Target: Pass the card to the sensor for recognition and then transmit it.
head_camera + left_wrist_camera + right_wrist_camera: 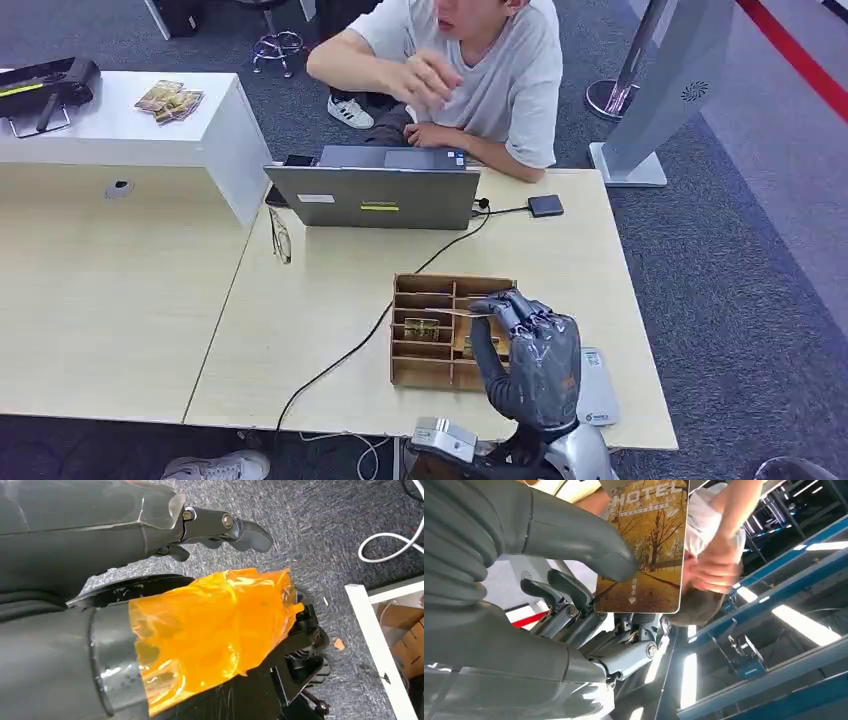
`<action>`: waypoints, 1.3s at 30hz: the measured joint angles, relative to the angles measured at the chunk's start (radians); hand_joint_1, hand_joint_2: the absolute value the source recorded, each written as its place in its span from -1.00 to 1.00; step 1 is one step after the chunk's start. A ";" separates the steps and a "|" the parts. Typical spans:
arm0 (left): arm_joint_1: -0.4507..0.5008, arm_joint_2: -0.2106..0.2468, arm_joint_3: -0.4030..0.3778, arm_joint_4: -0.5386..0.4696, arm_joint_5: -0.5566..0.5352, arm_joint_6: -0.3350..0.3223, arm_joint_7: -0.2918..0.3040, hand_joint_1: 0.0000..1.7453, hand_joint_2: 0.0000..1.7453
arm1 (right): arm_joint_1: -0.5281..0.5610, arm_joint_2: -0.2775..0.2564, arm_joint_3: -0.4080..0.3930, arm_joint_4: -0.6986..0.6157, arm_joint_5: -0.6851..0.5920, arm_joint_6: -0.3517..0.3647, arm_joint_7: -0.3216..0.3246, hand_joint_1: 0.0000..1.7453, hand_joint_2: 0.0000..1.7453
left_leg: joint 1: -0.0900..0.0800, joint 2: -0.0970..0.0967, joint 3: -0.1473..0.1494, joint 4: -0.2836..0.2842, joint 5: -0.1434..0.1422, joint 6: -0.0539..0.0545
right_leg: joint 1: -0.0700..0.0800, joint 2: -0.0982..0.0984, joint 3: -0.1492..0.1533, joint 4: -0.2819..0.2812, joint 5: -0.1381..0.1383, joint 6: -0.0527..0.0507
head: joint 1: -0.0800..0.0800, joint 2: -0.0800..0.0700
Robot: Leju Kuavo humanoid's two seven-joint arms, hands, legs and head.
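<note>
The right hand (535, 355) is raised over the bench's (320, 300) near edge, just above the wooden box (430, 300), and holds a card (644, 550) pinched between thumb (574, 535) and fingers (569, 587). The card, printed with autumn trees, shows edge-on over the box in the head view. More cards (422, 328) lie in the box's compartments. A white sensor (597, 388) lies at the near right corner. A laptop (372, 197) stands at the far edge before a seated person (480, 70). The left hand (220, 527) hangs over carpet, fingers curled on nothing.
</note>
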 joint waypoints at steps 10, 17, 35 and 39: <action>0.001 0.000 0.000 0.000 0.018 0.004 -0.002 -1.00 -1.00 | -0.009 0.003 0.009 0.004 -0.259 0.100 -0.074 1.00 1.00 | 0.000 0.000 0.000 0.000 0.000 0.000 | 0.000 0.000 0.000 0.000 0.000 0.000 | 0.000 0.000; 0.005 0.000 0.000 0.000 0.039 0.011 -0.015 -1.00 -1.00 | 0.000 -0.006 -0.007 -0.017 -0.652 0.280 -0.204 1.00 1.00 | 0.000 0.000 0.000 0.000 0.000 0.000 | 0.000 0.000 0.000 0.000 0.000 0.000 | 0.000 0.000; 0.007 0.000 0.000 0.000 0.069 0.034 -0.019 -1.00 -1.00 | 0.174 -0.068 -0.231 -0.004 -0.988 0.466 -0.237 1.00 1.00 | 0.000 0.000 0.000 0.000 0.000 0.000 | 0.000 0.000 0.000 0.000 0.000 0.000 | 0.000 0.000; 0.008 0.000 0.000 0.000 0.069 0.037 -0.021 -1.00 -1.00 | 0.199 -0.081 -0.263 0.013 -1.008 0.465 -0.223 1.00 1.00 | 0.000 0.000 0.000 0.000 0.000 0.000 | 0.000 0.000 0.000 0.000 0.000 0.000 | 0.000 0.000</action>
